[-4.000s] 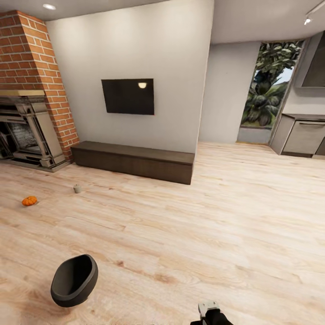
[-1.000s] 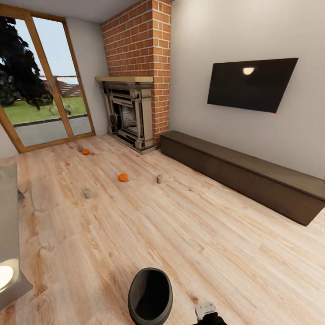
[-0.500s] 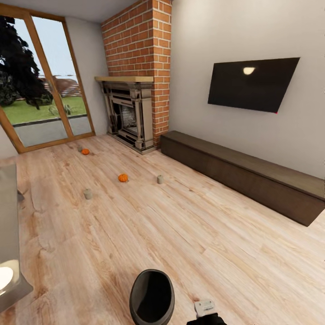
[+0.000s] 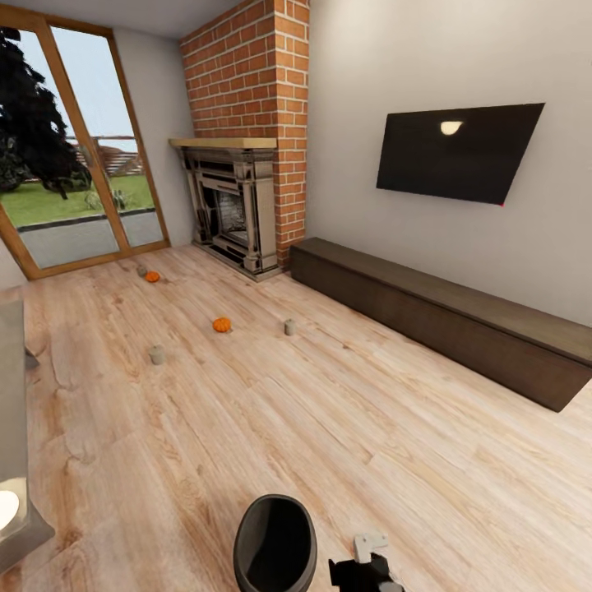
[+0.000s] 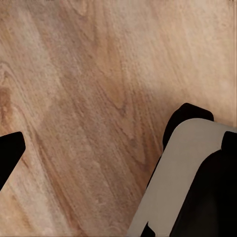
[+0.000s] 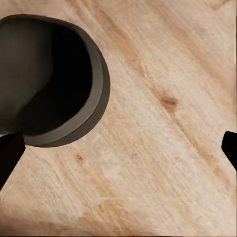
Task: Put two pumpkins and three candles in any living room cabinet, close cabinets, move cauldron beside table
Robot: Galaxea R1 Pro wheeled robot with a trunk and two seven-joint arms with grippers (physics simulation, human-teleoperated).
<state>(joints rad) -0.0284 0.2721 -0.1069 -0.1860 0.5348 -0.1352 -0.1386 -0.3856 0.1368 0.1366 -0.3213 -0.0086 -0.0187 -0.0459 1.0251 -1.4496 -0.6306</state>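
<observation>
Two orange pumpkins lie on the wood floor, one mid-room (image 4: 221,325) and one nearer the glass door (image 4: 152,277). Three stubby grey candles stand around them: one (image 4: 289,327) right of the mid-room pumpkin, one (image 4: 156,354) to its left and nearer me, one (image 4: 141,270) beside the far pumpkin. The long dark brown cabinet (image 4: 444,316) runs along the wall under the TV, all fronts shut. The dark cauldron (image 4: 274,544) sits on the floor just in front of me, its round mouth (image 6: 49,79) empty. My right gripper (image 6: 118,148) hangs open beside it. My left gripper (image 5: 118,148) is open over bare floor.
A brick chimney with an ornate fireplace (image 4: 234,205) stands left of the cabinet. A wood-framed glass door (image 4: 74,164) fills the left wall. A grey furniture edge (image 4: 12,427) juts in at the left. A black TV (image 4: 456,152) hangs on the wall.
The camera has swung left since four seconds ago, bringing the door, both pumpkins and all candles into view. In the last half second the view shifted slightly and my right gripper rose a little.
</observation>
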